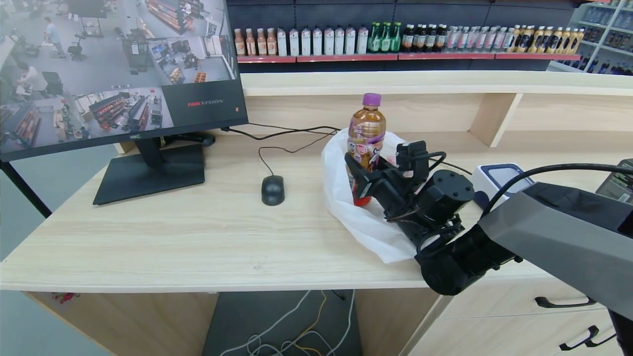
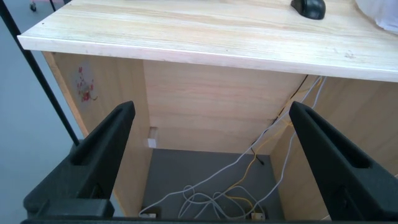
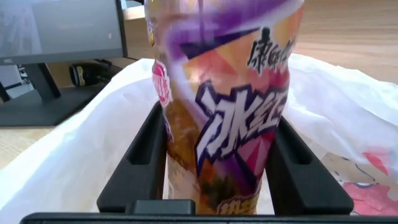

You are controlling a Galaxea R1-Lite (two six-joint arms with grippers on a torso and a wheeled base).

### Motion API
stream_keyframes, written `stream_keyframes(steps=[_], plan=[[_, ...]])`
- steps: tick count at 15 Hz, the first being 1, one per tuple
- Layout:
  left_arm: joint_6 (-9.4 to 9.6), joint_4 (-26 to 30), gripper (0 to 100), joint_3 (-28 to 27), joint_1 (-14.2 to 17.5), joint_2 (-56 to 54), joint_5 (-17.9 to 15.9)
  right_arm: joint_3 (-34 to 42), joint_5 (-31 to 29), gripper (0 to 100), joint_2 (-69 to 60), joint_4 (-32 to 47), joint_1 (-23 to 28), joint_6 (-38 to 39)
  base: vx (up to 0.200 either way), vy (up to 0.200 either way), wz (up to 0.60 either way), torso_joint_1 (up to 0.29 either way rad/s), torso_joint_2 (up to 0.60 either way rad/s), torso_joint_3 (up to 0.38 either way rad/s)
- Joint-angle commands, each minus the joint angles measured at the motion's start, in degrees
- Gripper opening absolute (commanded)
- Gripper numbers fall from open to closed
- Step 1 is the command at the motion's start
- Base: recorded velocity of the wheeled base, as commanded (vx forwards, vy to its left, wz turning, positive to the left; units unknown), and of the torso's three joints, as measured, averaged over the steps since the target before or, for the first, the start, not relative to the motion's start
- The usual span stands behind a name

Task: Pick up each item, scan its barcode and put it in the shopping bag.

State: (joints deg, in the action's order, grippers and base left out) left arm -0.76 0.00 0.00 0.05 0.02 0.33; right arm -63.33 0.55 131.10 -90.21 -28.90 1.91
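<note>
Bottle (image 1: 366,133), gripped upright by right gripper (image 1: 368,170) at limp shopping bag (image 1: 361,225): toppling is risked once released; left gripper (image 2: 211,112) is spread wide, empty.

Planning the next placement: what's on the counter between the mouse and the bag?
Nothing: the head view shows bare counter between mouse and bag.

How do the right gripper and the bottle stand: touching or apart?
Touching. In the right wrist view the right gripper has both fingers pressed on the bottle.
</note>
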Motion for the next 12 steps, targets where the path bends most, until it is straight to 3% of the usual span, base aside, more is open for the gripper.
stream_keyframes(steps=[1,12], plan=[[-0.04,0.0,100,0.0,0.0,0.0,0.0,-0.8,0.0,0,2.0,0.2,0.0,-0.1,0.000,0.000,0.00,0.000,0.00,0.000],[-0.04,0.0,100,0.0,0.0,0.0,0.0,-1.6,-0.1,0,4.4,0.2,0.5,-0.2,0.000,0.000,0.00,0.000,0.00,0.000]])
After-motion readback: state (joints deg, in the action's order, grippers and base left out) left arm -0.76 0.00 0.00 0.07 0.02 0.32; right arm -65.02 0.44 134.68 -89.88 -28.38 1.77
